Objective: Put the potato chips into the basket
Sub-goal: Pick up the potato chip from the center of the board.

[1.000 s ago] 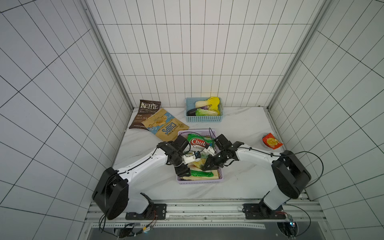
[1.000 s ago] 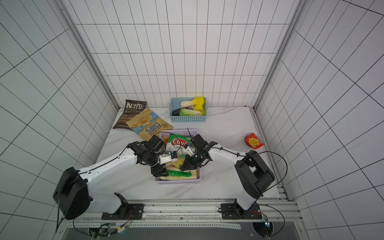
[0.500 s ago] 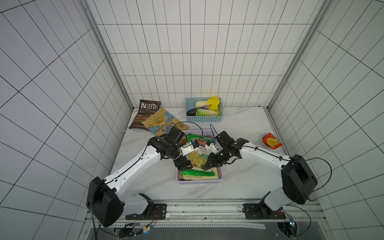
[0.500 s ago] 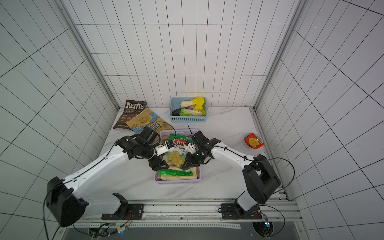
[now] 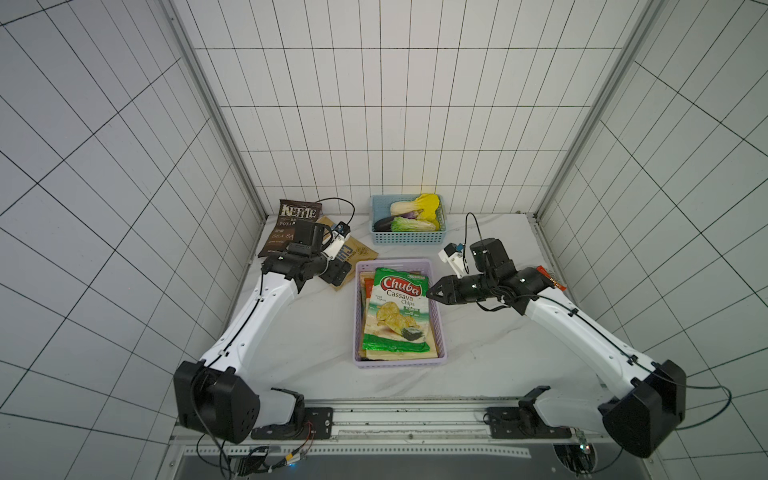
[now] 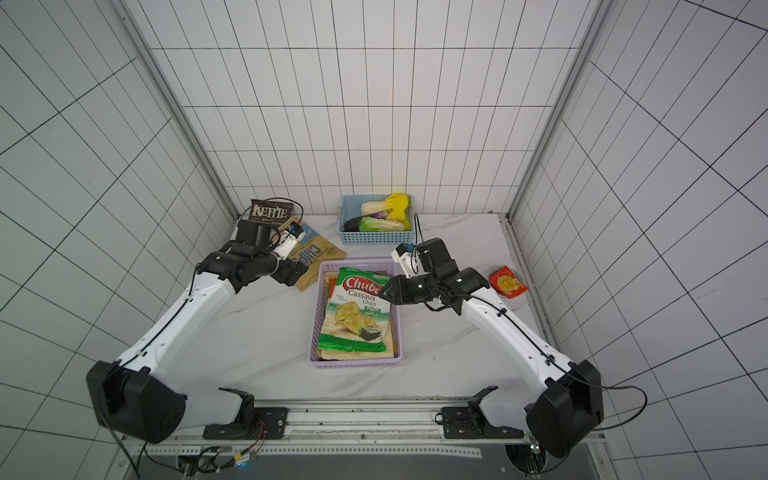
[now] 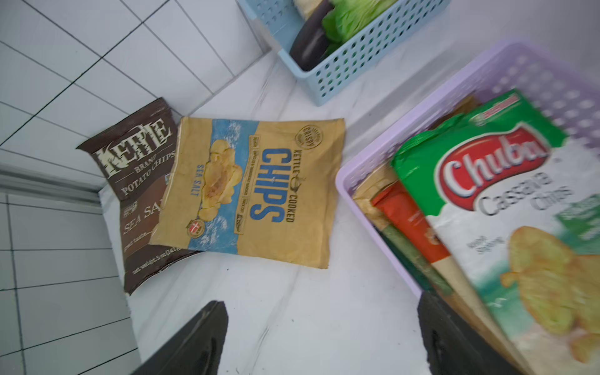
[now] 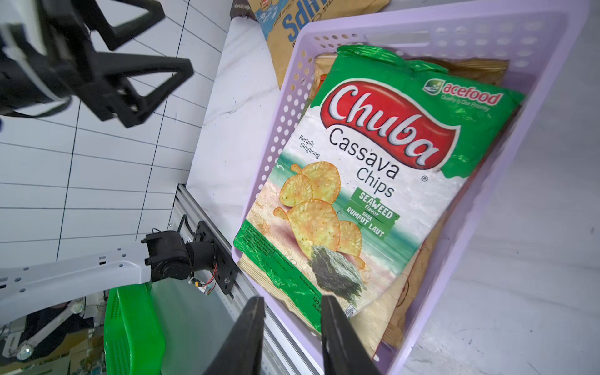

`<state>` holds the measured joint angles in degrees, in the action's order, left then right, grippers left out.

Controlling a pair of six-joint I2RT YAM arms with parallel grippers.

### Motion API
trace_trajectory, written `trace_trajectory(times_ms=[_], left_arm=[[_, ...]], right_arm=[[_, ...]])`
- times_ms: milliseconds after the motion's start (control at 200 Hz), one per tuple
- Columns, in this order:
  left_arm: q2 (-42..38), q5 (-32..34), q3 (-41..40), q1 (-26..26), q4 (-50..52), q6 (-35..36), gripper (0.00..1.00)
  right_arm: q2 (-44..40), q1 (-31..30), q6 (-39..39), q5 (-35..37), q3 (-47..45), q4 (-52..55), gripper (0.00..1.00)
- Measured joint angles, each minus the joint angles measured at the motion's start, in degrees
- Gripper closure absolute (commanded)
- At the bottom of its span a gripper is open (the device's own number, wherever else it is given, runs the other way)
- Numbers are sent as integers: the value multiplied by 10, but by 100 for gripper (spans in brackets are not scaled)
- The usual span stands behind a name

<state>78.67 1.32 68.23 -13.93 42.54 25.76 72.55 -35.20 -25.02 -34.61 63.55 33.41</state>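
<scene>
Both top views are showing the lilac basket (image 5: 399, 365) sitting in the middle of the table (image 5: 307, 332), one short wall facing the near edge. A green-and-white Chuba cassava chips bag (image 5: 397, 309) is lying on top of other chip bags (image 7: 412, 224) stacked inside it. The right gripper (image 5: 430, 292) is hovering at the basket's right side, tips towards the cassava bag; in the right wrist view its jaws are standing a narrow gap apart, holding nothing. Farther back, the left gripper (image 5: 338, 274) is hanging near the basket's far left corner, jaws spread wide and holding nothing in the left wrist view. Beyond it a tan kraft CHIPS bag (image 7: 259, 185) is lying by the table's far left corner, overlapping a dark brown Kettle bag (image 7: 139, 156). A light blue basket (image 5: 407, 240) of toy vegetables (image 5: 411, 224) is sitting at the far edge.
</scene>
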Motion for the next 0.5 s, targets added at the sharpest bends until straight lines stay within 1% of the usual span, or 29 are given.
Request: trace_trajectory(times_ms=[60, 100, 200, 355, 500], left_arm=[[15, 52, -50, -8, -42, 23, 10], [19, 76, -86, -13, -70, 37, 10], [21, 109, -150, -17, -114, 58, 10], [40, 134, -170, -17, -189, 71, 10], [78, 139, -187, -17, -261, 83, 10]], right_arm=[[-1, 6, -5, -1, -13, -5, 67], [-1, 8, -8, -1, -21, -7, 67], [-1, 11, -14, -1, -35, -6, 67], [-1, 15, -20, -5, -37, -10, 67], [-1, 19, -26, -7, -37, -12, 67]])
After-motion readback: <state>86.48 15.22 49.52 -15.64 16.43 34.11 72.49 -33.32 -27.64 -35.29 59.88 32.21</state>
